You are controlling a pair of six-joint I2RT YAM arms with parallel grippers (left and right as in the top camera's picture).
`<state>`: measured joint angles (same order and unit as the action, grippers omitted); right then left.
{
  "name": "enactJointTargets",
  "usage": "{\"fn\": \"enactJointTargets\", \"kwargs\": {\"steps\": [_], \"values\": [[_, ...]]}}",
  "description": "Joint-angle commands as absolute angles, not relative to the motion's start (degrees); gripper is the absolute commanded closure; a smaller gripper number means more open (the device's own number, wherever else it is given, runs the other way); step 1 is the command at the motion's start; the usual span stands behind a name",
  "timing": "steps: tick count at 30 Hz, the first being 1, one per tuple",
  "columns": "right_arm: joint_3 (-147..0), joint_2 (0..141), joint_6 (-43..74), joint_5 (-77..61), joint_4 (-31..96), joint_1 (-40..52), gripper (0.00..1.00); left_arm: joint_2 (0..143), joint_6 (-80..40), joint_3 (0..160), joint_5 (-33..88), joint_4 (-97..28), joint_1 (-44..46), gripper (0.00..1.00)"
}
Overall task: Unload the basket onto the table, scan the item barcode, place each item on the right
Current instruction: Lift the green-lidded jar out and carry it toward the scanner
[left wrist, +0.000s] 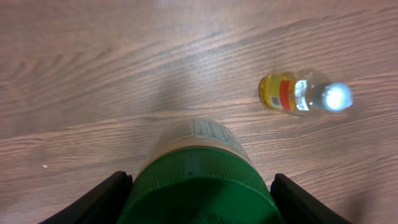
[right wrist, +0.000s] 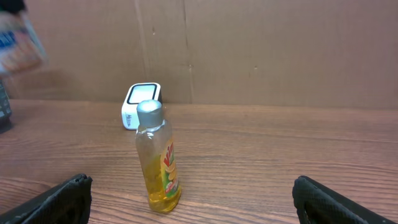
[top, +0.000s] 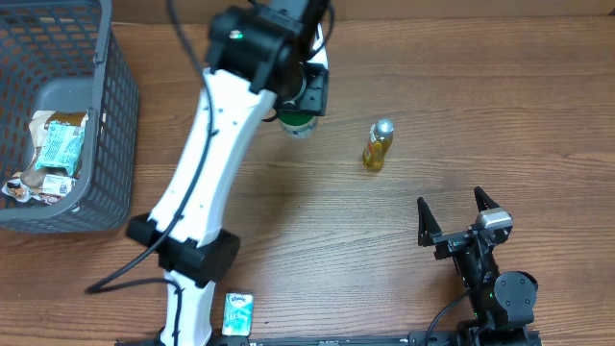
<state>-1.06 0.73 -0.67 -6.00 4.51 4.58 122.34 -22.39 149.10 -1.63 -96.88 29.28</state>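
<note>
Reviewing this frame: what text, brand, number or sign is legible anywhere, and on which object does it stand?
Nothing reads clearly.
On the green-lidded jar in the left claw: fine-print panel, blurred.
On the yellow bottle: label lettering blurred.
On the teal packet: white wording, too small.
On the packets in the basket: print too small.
On the white device: small marking, unreadable.

Green-lidded jar (left wrist: 198, 180), pale printed label, lid up, clamped in left end effector (left wrist: 199, 205).
</note>
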Motion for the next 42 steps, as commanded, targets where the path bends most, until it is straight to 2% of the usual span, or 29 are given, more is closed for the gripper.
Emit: {"fn": "enactJointTargets", "kwargs": {"steps": [1, 9, 18, 30, 42], "values": [[-0.4, 0.2, -0.9, -5.9, 4.3, 4.5, 0.0, 124.5, -26.0, 149.3, -2.7, -96.8, 29.8, 0.56], [-0.4, 0.2, -0.9, -5.9, 4.3, 4.5, 0.0, 126.3, -32.6, 146.1, -3.0, -96.8, 29.9, 0.58], [-0.4, 0.2, -0.9, -5.9, 4.3, 4.5, 0.0, 126.3, -42.5, 134.0, -3.4, -94.2, 29.9, 0.57], [-0.4, 0.2, -0.9, -5.9, 4.3, 4.5, 0.0, 126.3, -64.9, 121.3, -3.3, -88.1, 30.1, 0.6], [-0.4, 0.2, -0.9, -5.9, 4.3, 4.5, 0.0, 126.3, -67.3, 119.1, -1.5, -85.3, 30.4, 0.6]]}}
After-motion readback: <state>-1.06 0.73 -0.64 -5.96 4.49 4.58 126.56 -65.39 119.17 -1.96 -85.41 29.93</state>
